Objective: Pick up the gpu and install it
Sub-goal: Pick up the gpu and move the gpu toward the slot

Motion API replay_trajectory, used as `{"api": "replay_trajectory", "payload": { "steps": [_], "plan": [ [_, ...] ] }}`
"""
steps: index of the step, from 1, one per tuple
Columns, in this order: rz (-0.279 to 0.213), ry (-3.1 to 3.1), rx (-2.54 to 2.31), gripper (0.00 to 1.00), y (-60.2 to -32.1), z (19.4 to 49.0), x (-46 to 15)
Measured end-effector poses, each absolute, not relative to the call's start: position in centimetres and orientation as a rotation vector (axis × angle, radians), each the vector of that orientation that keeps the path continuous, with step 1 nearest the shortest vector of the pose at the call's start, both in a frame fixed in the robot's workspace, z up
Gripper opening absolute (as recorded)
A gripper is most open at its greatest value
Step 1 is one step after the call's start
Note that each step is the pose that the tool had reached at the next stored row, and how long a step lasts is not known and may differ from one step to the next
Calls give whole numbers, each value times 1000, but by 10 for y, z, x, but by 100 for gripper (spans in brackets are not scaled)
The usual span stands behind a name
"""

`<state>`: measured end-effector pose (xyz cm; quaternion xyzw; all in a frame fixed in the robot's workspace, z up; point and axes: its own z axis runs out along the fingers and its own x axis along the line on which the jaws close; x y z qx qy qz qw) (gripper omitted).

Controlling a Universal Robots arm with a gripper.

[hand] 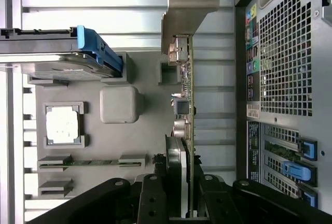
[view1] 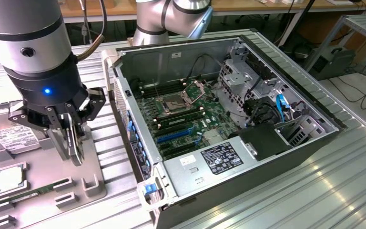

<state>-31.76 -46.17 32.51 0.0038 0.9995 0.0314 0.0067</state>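
My gripper (view1: 70, 138) is shut on the gpu (view1: 75, 149), which hangs on edge below the fingers over the grey parts tray (view1: 97, 164), to the exterior view's left of the open computer case (view1: 247, 62). In the wrist view the gpu (hand: 189, 99) runs edge-on away from my gripper (hand: 181, 195), showing its green board, small components and the silver end bracket (hand: 184, 6) at its far end. The case's perforated rear panel (hand: 285, 58) is close beside the card. The motherboard (view1: 183, 117) with blue expansion slots (view1: 173, 136) lies bare inside the case.
On the tray sit a silver hard drive (view1: 11, 136) with a blue latch (hand: 98, 50), a CPU (hand: 63, 124) and a RAM stick (hand: 91, 162). The power supply (view1: 224, 160) and drive cages (view1: 247, 86) fill the case's near and right sides. A slatted metal table (view1: 310, 191) carries everything.
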Motion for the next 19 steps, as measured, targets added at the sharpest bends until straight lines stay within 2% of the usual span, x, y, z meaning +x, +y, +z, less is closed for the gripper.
{"api": "replay_trajectory", "payload": {
  "steps": [19],
  "plan": [
    [114,3128,12,28,-462,356,-318]
  ]
}}
